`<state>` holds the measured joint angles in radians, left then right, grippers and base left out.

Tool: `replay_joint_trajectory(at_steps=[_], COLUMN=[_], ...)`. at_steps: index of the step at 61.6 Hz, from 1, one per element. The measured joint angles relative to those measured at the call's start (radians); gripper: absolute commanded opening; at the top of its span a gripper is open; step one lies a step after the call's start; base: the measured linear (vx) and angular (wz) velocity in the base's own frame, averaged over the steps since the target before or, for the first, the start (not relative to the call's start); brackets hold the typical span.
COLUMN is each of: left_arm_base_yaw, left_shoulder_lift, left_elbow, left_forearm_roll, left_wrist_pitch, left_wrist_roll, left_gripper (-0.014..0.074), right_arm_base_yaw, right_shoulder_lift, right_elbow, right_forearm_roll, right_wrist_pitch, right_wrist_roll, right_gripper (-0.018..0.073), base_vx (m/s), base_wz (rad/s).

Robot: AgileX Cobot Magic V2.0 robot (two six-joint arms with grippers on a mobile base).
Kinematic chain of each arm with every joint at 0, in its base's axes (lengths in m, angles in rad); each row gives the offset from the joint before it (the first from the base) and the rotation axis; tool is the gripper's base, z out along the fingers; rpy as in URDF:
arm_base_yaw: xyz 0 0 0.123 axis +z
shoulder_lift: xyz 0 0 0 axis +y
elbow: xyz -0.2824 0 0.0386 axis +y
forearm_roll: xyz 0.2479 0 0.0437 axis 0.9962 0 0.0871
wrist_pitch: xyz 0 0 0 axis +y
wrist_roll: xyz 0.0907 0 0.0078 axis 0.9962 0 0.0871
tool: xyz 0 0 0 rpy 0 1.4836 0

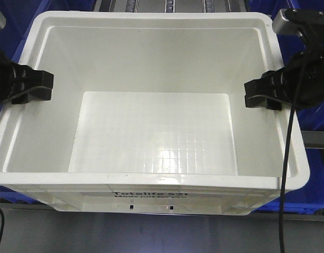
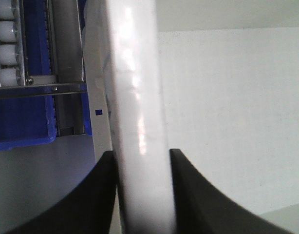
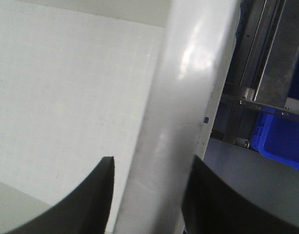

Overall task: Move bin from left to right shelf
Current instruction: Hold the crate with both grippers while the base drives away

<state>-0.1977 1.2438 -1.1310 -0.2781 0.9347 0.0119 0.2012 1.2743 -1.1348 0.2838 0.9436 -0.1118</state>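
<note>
Blue plastic bins (image 1: 316,184) and grey metal shelf rails fill the background, with a dull grey surface (image 1: 151,234) along the bottom of the front view. The bin (image 1: 151,58), a big white tote, takes up nearly the whole front view. It is open side up and empty, and its ribbed floor catches the light. Black print (image 1: 151,194) reading "Totelife" runs along its near wall.

The left gripper (image 1: 43,87) sits at the middle of the bin's left side. In the left wrist view, its two black fingers (image 2: 98,195) straddle the thick white rim (image 2: 140,97), one inside the tote and one outside, pressed against it. The right gripper (image 1: 254,96) mirrors this on the opposite side. In its own wrist view, its fingers (image 3: 86,195) are closed on the right rim (image 3: 188,87) in the same way. The tote thus spans the gap between the two arms, held at both side walls.

A black cable (image 1: 286,184) hangs from the right arm across the bin's near right corner. White conveyor rollers (image 2: 6,29) show beyond the left rim. Whether the bin rests on anything cannot be told.
</note>
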Motion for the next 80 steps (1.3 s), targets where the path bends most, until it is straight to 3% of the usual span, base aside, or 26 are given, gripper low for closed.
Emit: replay_joint_trajectory(at_steps=[31,80], left_arm_base_yaw=[0.0,0.0], left_shoulder_lift=[-0.001,-0.001], left_elbow=[0.0,0.0], left_forearm_roll=[0.002,0.001], left_wrist_pitch=[0.001,0.001], left_wrist_roll=[0.0,0.0], left_gripper=[-0.0008,-0.0008], right_arm_base_yaw=[0.0,0.0], right_shoulder_lift=[0.0,0.0], right_elbow=[0.0,0.0], right_forearm_roll=[0.002,0.002], right_wrist_pitch=[0.0,0.003], right_wrist_roll=[0.0,0.001], right_gripper=[-0.0004,-0.0004], base_vx=[-0.17,-0.05], base_wz=[-0.17,-0.49])
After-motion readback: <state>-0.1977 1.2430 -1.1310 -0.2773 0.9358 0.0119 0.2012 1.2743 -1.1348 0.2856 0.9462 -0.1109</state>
